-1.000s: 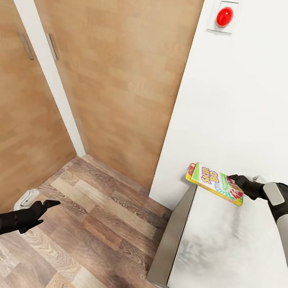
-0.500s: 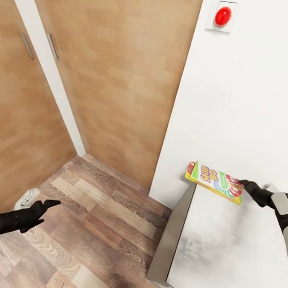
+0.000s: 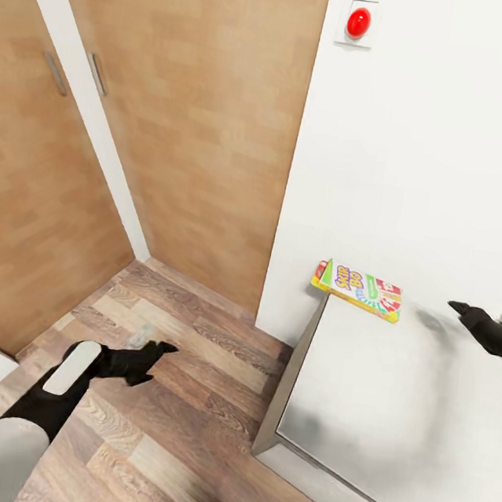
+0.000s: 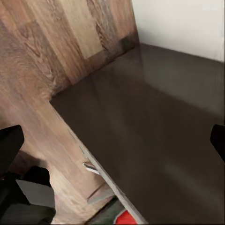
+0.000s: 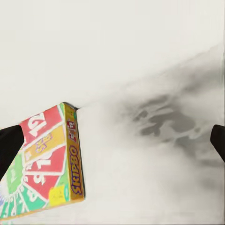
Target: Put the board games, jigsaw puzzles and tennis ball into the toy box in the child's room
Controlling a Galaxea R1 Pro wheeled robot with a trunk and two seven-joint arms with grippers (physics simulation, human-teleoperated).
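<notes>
With the right gripper (image 3: 465, 312) open and apart, the Skip-Bo box (image 3: 357, 289) overhangs the table's (image 3: 388, 412) far-left corner and might tip off.

We see a game box (image 3: 356, 289) printed in white, green, red and yellow with rainbow stripes, on a pale grey, cloudy-mottled counter (image 3: 388, 412). The wall (image 3: 421, 162) is white with a red button (image 3: 358, 23); the floor (image 3: 173, 423) is brown wood-grain planks.

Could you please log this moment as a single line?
right gripper: open, clear of SKIP BO box | box: on table far corner | left gripper: empty, above floor
</notes>
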